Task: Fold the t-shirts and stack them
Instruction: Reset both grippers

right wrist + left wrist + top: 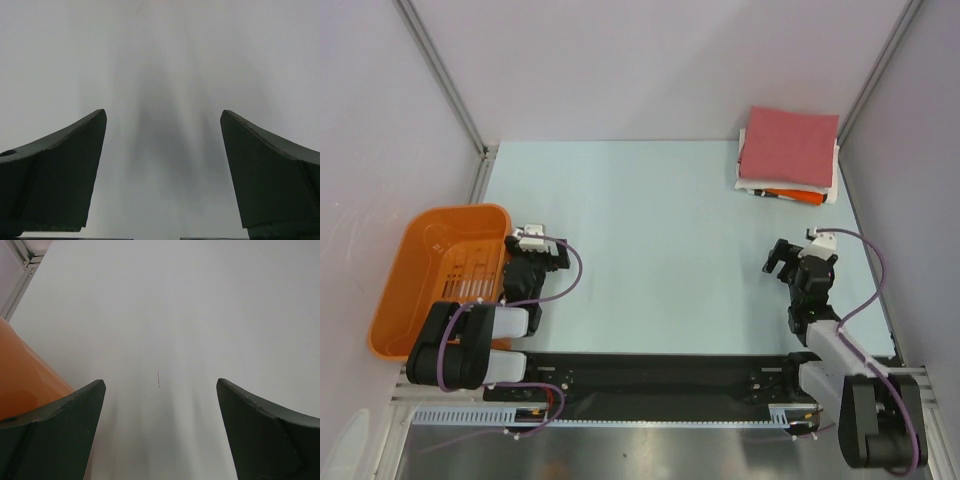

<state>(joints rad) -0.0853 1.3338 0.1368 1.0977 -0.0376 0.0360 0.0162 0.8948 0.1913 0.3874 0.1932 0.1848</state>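
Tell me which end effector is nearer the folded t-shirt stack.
Right. The right end effector is on the same side as the t-shirt stack, toward the near edge; the left end effector is across the table, beside the orange basket.

No readable text or labels.

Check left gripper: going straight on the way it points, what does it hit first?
Probably just the table. The left gripper, open, faces only bare surface ahead. The orange basket sits off to its left, outside that line. Its tilt is hard to judge, so where it would touch is unclear.
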